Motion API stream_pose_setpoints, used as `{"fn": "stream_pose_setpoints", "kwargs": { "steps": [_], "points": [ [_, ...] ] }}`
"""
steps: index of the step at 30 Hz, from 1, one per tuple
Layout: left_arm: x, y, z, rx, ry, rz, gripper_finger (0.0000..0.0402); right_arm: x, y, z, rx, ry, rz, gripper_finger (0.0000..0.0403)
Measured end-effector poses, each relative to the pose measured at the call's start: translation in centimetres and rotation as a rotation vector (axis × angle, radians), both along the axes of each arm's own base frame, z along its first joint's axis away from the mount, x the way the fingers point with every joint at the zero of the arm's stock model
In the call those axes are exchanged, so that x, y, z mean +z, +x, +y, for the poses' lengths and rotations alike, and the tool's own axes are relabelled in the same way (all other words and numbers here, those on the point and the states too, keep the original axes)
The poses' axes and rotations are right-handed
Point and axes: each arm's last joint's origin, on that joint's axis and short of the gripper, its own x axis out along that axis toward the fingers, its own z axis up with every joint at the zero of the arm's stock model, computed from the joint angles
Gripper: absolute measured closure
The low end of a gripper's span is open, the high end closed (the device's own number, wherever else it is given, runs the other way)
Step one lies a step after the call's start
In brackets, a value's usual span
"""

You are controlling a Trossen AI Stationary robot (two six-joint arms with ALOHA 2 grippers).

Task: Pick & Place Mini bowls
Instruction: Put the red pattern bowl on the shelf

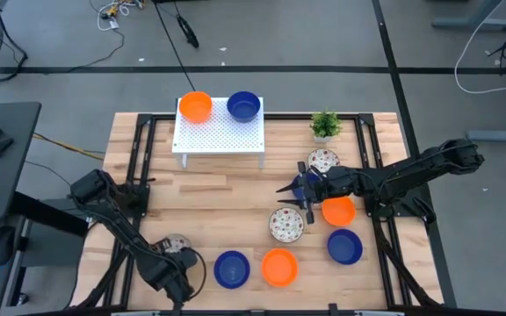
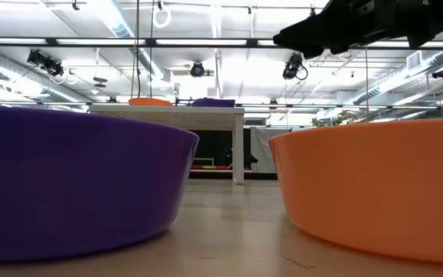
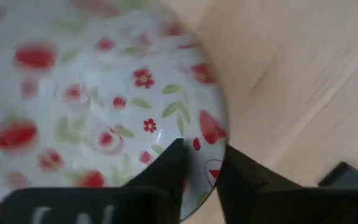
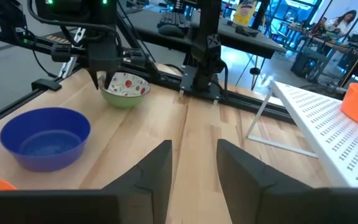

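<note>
At the table's near left corner, the left gripper (image 1: 176, 266) covers the lower part of a patterned bowl (image 1: 176, 243) in the high view, so only the upper part shows. From the left wrist view, one finger (image 3: 169, 171) lies inside the bowl's (image 3: 104, 99) rim and the other outside, the rim between them; whether they clench it cannot be told. Mid-table, the right gripper (image 1: 290, 188) hangs above bare wood with jaws apart, grasping nothing. Partly hidden under the right arm sit an orange bowl (image 1: 338, 211) and a second patterned bowl (image 1: 323, 161). Close to the low view, a blue bowl (image 2: 75, 185) and another orange bowl (image 2: 375, 188) block most of the table. On the white rack (image 1: 219, 134) rest one orange and one blue bowl.
</note>
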Motion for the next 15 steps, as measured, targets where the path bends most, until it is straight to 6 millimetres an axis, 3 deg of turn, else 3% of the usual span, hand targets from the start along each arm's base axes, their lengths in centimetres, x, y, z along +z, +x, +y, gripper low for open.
{"fn": "stream_pose_setpoints", "kwargs": {
  "steps": [4,9,15],
  "points": [
    [0.4,0.1,0.5,-0.001,0.027,0.005,0.0381,0.0,0.0,0.0,-0.004,0.019,0.005,0.0273],
    [1.3,0.8,1.0,0.006,0.062,0.042,0.0386,-0.1,0.0,0.0,-0.004,0.021,0.011,0.0273],
    [5.6,3.0,1.9,-0.058,0.098,0.030,0.0390,-0.3,-0.1,0.0,-0.006,0.027,0.029,0.0273]
  ]
}}
